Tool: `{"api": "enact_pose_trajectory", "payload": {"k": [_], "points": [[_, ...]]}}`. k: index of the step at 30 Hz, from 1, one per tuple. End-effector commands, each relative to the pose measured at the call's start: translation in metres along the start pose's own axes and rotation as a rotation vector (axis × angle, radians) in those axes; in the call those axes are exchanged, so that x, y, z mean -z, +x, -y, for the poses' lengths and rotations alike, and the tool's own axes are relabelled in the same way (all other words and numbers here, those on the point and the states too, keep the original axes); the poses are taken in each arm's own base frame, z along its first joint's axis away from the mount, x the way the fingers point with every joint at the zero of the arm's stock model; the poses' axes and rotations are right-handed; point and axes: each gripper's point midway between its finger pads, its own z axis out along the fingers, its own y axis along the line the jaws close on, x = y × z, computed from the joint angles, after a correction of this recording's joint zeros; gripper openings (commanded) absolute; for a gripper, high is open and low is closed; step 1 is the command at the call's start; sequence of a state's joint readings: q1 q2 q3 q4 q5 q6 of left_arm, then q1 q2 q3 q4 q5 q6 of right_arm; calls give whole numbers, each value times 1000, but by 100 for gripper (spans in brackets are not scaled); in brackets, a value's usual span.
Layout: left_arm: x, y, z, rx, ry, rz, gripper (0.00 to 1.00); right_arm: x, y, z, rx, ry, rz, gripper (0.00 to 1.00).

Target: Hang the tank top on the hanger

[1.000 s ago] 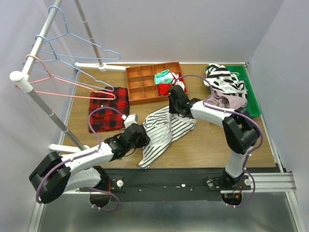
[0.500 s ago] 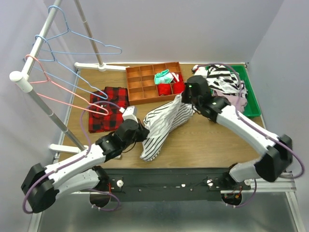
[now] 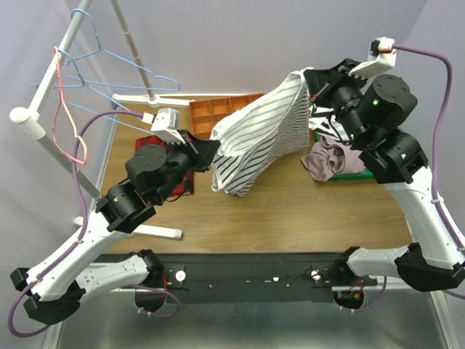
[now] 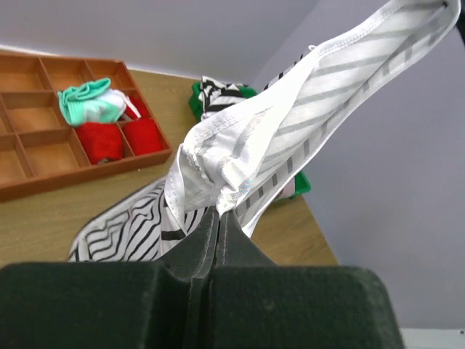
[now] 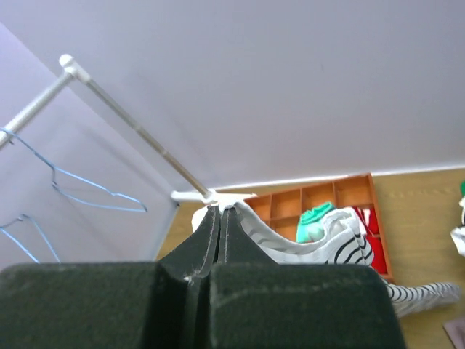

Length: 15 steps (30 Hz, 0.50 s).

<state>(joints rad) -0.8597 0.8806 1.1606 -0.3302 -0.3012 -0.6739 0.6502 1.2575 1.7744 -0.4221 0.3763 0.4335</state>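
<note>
The tank top [image 3: 261, 134] is now hanging in the air above the middle of the desk [image 3: 290, 211], having been lifted off the wood where it was lying a second ago. It is stretching between the two arms. The left jaws are clamping a bunched edge at its lower left and the right jaws are pinching its upper right corner, both closed tight on cloth. The hanger [image 3: 131, 63] is hanging on the rail at the far left, well apart, and letting the spread garment back down onto the desk probably comes next.

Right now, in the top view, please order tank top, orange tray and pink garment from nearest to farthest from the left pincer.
1. tank top, clamped in the left pincer
2. orange tray, just behind it
3. pink garment, far right
</note>
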Motion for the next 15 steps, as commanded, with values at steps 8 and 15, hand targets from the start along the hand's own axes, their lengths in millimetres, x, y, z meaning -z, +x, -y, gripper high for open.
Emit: {"api": "enact_pose_trajectory", "payload": {"k": [8,15], "points": [[-40,97,-57,-125,-169,-232,1,35,175,99,11,225,-326,1],[-49,215,-108,-68,-191,-425,6,117,327,199,-7,460,-600,1]]}}
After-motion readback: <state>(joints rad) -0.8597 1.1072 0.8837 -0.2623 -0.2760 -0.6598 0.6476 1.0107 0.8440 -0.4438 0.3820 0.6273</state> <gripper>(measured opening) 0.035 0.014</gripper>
